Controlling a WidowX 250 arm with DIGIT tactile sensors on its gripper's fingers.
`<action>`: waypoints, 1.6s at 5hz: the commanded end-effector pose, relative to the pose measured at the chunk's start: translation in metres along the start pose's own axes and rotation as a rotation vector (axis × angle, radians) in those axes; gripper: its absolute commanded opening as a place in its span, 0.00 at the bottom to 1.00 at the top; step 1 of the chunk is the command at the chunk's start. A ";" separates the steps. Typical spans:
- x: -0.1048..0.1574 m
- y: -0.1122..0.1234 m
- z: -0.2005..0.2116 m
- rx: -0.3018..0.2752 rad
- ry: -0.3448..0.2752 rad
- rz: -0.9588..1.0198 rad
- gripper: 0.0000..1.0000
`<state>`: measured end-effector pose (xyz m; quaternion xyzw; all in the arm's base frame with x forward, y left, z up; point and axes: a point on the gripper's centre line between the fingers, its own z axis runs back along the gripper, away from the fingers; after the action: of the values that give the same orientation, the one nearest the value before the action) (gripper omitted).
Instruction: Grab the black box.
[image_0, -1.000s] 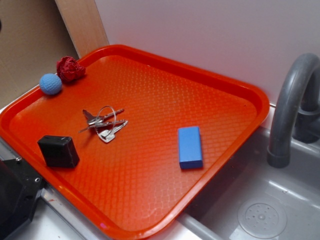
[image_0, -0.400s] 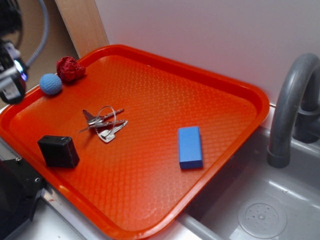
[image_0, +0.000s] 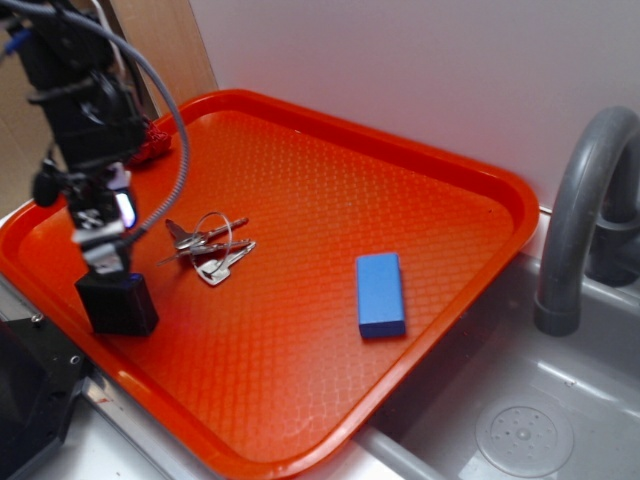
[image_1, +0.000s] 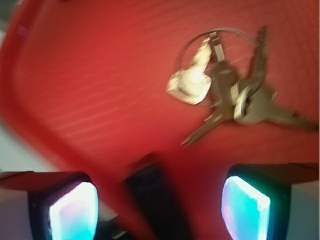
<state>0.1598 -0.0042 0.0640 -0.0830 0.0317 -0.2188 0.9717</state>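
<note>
Black box (image_0: 118, 304) located at the near-left corner of the orange tray (image_0: 420, 160), directly under the gripper (image_0: 104, 252).

Judged rigid, light and matte; opposite flat sides are to be gripped. Gripper fingers (image_1: 75, 210) are spread wide, empty; keys (image_0: 208, 250) lie just beside.

Tray (image_0: 470, 190) sits left of sink (image_0: 560, 400) w/ faucet (image_0: 580, 210); on tray: black box (image_0: 118, 303) near front-left edge, end effector (image_0: 103, 250) just above it; keys (image_0: 210, 248) to its right; block (image_0: 380, 293) further right, well apart.
</note>
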 end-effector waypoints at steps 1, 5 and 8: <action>0.001 -0.004 -0.023 -0.026 -0.045 -0.147 1.00; -0.014 -0.028 0.019 0.125 -0.132 -0.207 1.00; -0.029 -0.026 -0.003 0.124 -0.050 -0.228 1.00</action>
<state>0.1213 -0.0147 0.0642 -0.0326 -0.0094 -0.3328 0.9424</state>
